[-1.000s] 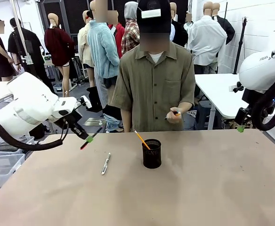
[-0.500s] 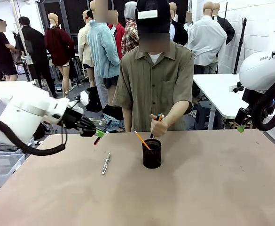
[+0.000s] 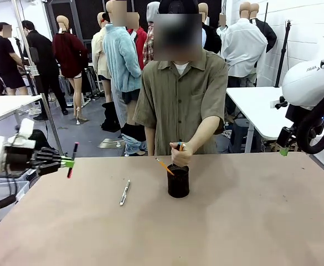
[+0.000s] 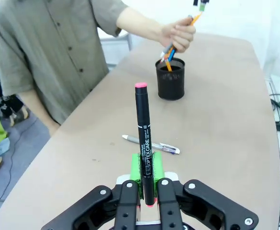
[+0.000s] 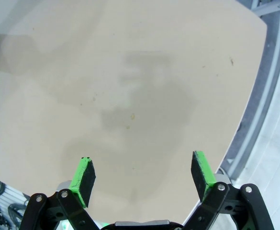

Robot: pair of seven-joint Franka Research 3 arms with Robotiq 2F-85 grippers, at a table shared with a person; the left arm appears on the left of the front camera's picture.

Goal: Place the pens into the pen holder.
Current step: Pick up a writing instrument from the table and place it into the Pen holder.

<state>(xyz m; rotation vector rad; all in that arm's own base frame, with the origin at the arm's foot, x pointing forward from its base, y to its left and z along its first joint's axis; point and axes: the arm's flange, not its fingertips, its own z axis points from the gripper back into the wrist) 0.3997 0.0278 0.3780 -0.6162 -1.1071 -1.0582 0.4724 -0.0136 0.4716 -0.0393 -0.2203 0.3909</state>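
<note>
Brown tabletop (image 3: 250,221) in a crowded workshop: at frame left the left gripper (image 3: 67,162) clamps a red-capped black marker (image 3: 72,159), likely next to be carried to the mesh pen holder (image 3: 178,181) at centre, where a person's hand (image 3: 179,155) holds pens (image 4: 169,53). A white pen (image 3: 124,192) lies between; the right gripper (image 5: 144,175) gapes empty.

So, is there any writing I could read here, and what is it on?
"OPTEXCARE": along the black pen clamped in the left gripper; the fine print beside it is too small to read.
"FRA": start of a word on the right arm, the rest is cut off.
</note>
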